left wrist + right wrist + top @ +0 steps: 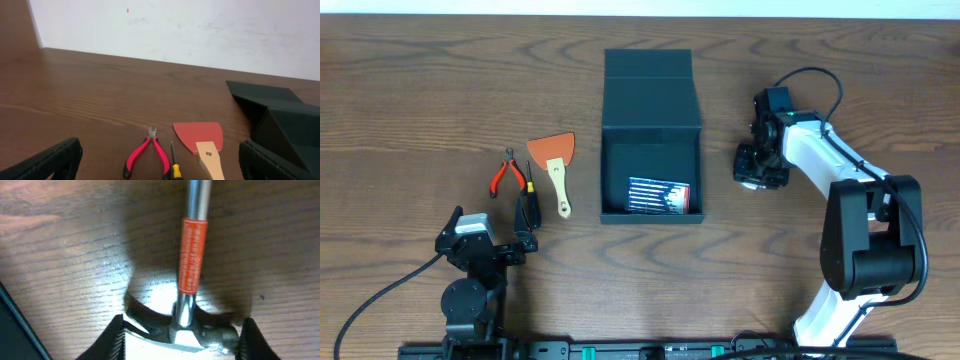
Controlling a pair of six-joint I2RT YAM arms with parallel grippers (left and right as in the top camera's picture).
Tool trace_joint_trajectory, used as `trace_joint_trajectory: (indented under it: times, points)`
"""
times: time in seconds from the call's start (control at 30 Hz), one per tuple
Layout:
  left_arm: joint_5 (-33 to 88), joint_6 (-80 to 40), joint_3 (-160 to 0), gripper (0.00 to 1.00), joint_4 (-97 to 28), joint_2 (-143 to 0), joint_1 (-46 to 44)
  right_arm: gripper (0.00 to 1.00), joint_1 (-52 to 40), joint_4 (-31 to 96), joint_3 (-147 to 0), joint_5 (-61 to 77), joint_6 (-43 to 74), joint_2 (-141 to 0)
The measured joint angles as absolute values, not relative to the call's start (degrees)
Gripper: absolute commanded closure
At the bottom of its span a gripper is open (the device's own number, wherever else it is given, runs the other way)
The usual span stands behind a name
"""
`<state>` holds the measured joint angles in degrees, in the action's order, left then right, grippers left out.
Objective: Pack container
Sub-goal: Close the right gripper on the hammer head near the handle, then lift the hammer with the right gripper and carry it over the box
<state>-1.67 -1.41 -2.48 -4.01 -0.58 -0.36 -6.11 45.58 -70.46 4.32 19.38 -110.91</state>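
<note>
Container [650, 160] sits mid-desk, slightly toward the far edge. Its lid [650, 88] is flipped open and lies flat toward the far edge. Inside, at the near right corner, is a flat packet [658, 196] with blue-white stripes and red.

Left of the container, near it: an orange scraper [552, 152] with a wooden handle, blade toward the far edge. Next left is a screwdriver [529, 195] with a yellow-black handle, then red-handled pliers [506, 175], all lying flat on the desk [410, 100].

Right gripper [760, 168] is just right of the container, apart from it. In the right wrist view its fingers straddle the head of a hammer [192, 255] with a chrome shaft and orange label. Fingers are mostly closed; they seem to press on the head.

Left gripper [487, 238] is at the near edge, left side, just behind the screwdriver handle. Its fingers are spread wide, gripping nothing.
</note>
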Motion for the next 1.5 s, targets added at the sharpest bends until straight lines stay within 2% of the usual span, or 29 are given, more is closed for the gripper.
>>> trace_joint_trajectory:
  times: [0.27, 0.43, 1.5]
  points:
    - [-1.67, -1.41, -2.48, 0.02, -4.01, -0.58, -0.36, 0.71, -6.11, 45.60, -70.52, 4.21, 19.31, -110.87]
    - [-1.67, -1.41, -2.48, 0.01, -4.01, -0.58, -0.36, 0.77, -6.11, 45.58, -70.54, 4.16, 19.29, -110.87]
    - [-1.67, -1.41, -2.48, 0.01, -4.01, -0.58, -0.36, 0.86, -6.11, 49.43, -71.85, 4.54, 19.25, -110.83]
